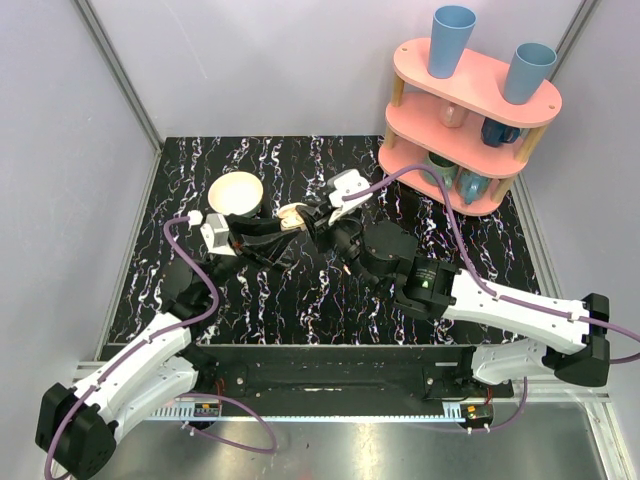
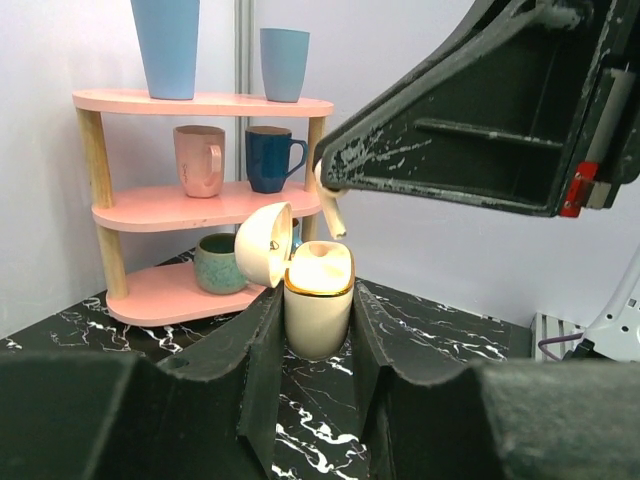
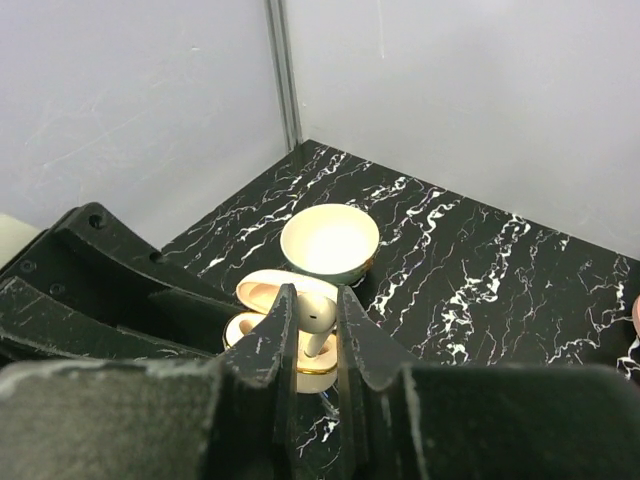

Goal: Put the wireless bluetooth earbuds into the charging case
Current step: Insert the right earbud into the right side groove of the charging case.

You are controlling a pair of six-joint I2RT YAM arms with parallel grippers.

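Observation:
My left gripper [image 1: 285, 222] is shut on the cream charging case [image 2: 318, 305] and holds it upright, with its lid [image 2: 263, 243] hinged open to the left. In the top view the case [image 1: 293, 216] sits at the table's middle. My right gripper [image 1: 318, 224] is shut on one white earbud [image 3: 320, 312], stem down, just above the case's open top [image 3: 318, 362]. From the left wrist view the earbud [image 2: 331, 210] hangs from the right fingers right over the case mouth. I cannot see the other earbud.
A round cream bowl [image 1: 236, 192] stands just behind the case, also in the right wrist view [image 3: 330, 240]. A pink three-tier shelf [image 1: 470, 120] with mugs and blue cups stands at the back right. Grey walls enclose the marbled black table [image 1: 250, 300].

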